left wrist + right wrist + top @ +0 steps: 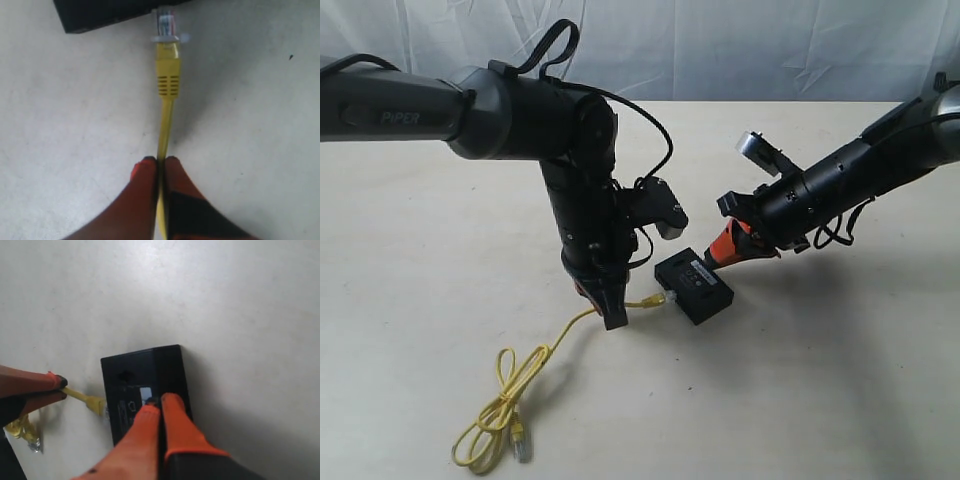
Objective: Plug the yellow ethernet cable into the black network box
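Observation:
The black network box (695, 286) lies flat mid-table, with its pale label strip (145, 393) facing up. My left gripper (613, 314) is shut on the yellow ethernet cable (164, 125) a short way behind its yellow boot. The clear plug (165, 22) points at the box's side (100, 12) and meets its edge; whether it sits in a port is hidden. My right gripper (159, 401) is shut with nothing between the orange fingers, its tips resting on the box's top (145, 375). The rest of the cable lies in a loose bundle (500, 410) with the other plug (520, 440).
The pale tabletop (840, 380) spreads around the box. A white crumpled backdrop (720, 50) runs along the far edge. Black robot cables (645, 130) loop off the left arm above the work spot.

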Available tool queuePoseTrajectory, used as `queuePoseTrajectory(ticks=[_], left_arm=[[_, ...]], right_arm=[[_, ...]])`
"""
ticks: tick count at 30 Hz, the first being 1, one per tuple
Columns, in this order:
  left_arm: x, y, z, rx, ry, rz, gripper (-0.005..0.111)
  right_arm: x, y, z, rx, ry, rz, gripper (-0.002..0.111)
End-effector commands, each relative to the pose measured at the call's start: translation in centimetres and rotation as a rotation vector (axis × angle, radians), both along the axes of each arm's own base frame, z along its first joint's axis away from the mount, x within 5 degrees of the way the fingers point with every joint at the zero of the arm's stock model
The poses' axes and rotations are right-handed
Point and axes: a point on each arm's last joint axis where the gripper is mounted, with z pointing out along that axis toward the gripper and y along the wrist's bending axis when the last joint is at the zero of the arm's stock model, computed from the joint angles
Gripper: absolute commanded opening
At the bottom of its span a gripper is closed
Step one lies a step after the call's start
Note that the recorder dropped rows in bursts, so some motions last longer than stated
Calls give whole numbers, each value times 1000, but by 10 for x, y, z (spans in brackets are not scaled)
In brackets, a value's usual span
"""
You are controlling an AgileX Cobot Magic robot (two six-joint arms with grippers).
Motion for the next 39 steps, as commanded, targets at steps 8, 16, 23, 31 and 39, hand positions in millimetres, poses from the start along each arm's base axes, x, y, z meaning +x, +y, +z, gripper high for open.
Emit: queuePoseTrajectory(ticks=[8,16,23,31,39], left_arm=[[2,-1,2,0,-24,20,0],[1,3,2,43,-19,32,0],[0,3,2,44,-5,13,0],[-3,-1,3,6,21,-2,0],[-1,-1,3,-4,7,0,0]], right_arm=[[-2,0,0,0,8,11,-1],[-1,-1,2,2,1,3,-1],[0,-3,4,-26,-1,-10,-1],[-1,-5,2,-54,0,-9,-1],[-1,-4,1,-62,9,-5,-1]])
